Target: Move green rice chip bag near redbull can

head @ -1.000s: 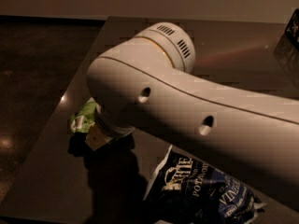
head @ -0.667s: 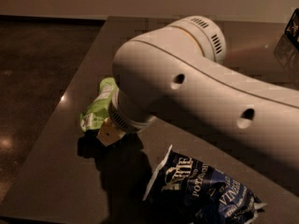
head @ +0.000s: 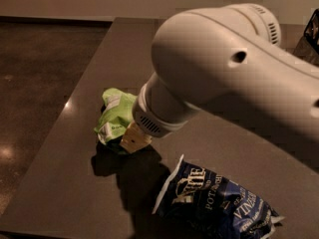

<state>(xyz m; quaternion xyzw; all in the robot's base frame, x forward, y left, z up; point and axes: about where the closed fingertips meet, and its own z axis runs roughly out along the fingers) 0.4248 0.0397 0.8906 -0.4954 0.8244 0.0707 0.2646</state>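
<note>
Under arm (head: 224, 73), gripper (head: 135, 139) half hidden, at green rice chip bag (head: 113, 116)

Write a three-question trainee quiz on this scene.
1. True or false: the blue bag is nearer the camera than the green bag.
2. Where is the end effector? A: against the green bag. B: above the blue bag. C: over the floor.
3. Fill in: ___ snack bags are in view.
Key: 1 true; 2 A; 3 two.
</note>
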